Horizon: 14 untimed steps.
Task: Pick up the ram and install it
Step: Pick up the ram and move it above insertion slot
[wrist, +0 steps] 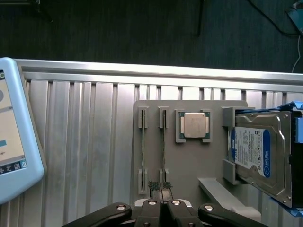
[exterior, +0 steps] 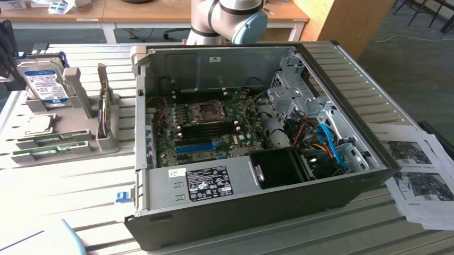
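Two green ram sticks stand on edge side by side in the slots of a grey tray (wrist: 189,165): one ram (wrist: 163,146) and its twin (wrist: 143,151). My gripper (wrist: 161,188) hovers above the near end of the first stick, its two dark pads pressed together and shut on nothing. In the exterior view, the same two sticks (exterior: 51,140) (exterior: 41,153) lie at the tray's front corner on the exterior view's left. The open computer case (exterior: 341,202) lies in the middle, with its motherboard (exterior: 212,133) exposed.
The tray also carries a silver processor (wrist: 194,125) and a hard drive with a blue-white label (wrist: 258,151). A light-blue tablet (wrist: 12,137) lies on the ribbed metal table (wrist: 80,151). Printed sheets (exterior: 418,175) lie on the exterior view's right of the case.
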Each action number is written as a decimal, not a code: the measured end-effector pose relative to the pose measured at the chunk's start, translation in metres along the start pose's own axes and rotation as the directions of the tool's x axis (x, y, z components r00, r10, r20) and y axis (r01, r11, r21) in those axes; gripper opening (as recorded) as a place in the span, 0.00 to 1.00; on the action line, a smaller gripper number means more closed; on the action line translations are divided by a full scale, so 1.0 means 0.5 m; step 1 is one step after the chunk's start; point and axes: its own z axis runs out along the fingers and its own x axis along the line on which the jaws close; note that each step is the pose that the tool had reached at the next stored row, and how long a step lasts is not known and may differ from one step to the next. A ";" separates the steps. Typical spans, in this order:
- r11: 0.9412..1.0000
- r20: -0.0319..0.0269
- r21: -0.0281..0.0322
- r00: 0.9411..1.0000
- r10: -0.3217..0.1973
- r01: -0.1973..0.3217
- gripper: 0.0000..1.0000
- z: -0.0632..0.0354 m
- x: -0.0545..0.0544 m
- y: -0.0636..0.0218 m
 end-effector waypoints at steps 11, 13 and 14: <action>1.000 0.000 0.000 1.000 0.000 0.000 0.09 0.013 0.000 0.000; 1.000 0.000 0.000 1.000 0.000 0.000 0.09 0.016 0.000 0.000; 1.000 0.000 0.000 1.000 0.000 0.000 0.09 0.017 0.000 0.000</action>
